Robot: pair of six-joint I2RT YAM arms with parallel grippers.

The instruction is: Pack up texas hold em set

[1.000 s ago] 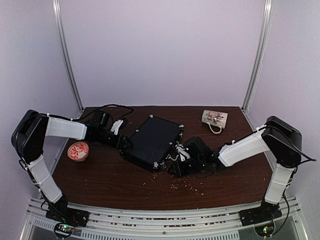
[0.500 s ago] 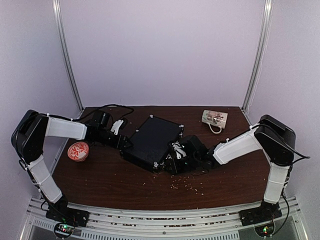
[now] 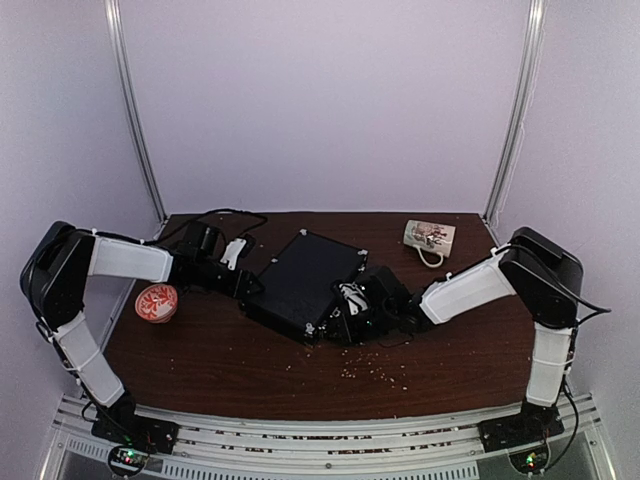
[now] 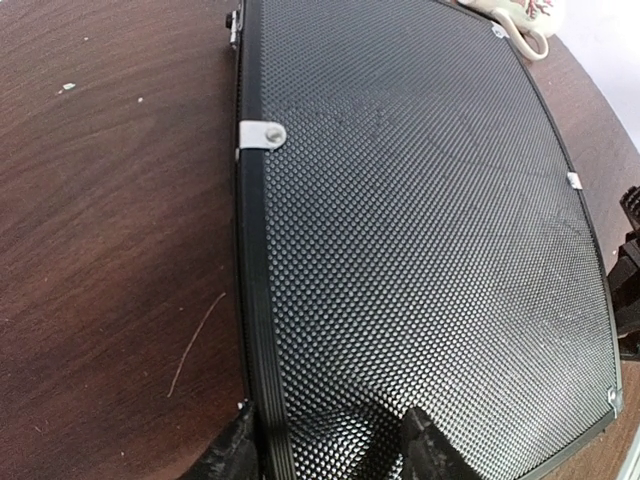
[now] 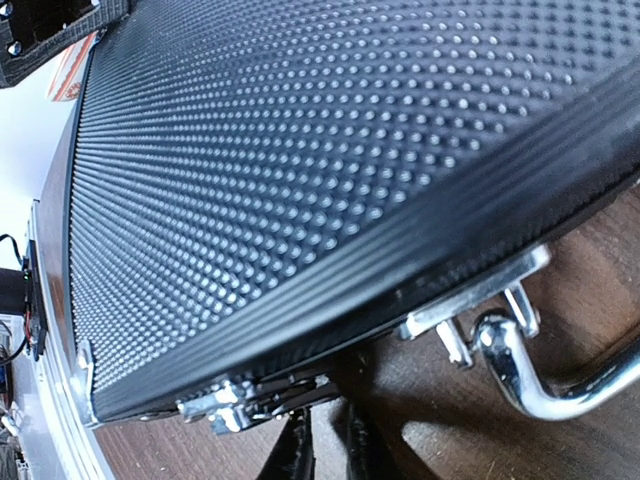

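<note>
The briefcase [image 3: 305,283] is black with a fine pattern of raised dots, silver corners and a shiny chrome handle [image 5: 540,375]. The table [image 3: 230,360] is dark brown wood grain. At my 9 o'clock the dish [image 3: 157,301] is orange-red, I think with white figures. At 1 o'clock the mug [image 3: 429,236] is white with reddish print.

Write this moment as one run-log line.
case: closed | left gripper: open, straddling case edge | right gripper: by latch

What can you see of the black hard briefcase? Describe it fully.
The black hard briefcase has a dimpled plastic-looking shell, silver corner pieces, latches and a chrome handle. It lies shut and flat, askew on the brown wooden table. The left gripper straddles one edge; contact is unclear.
</note>
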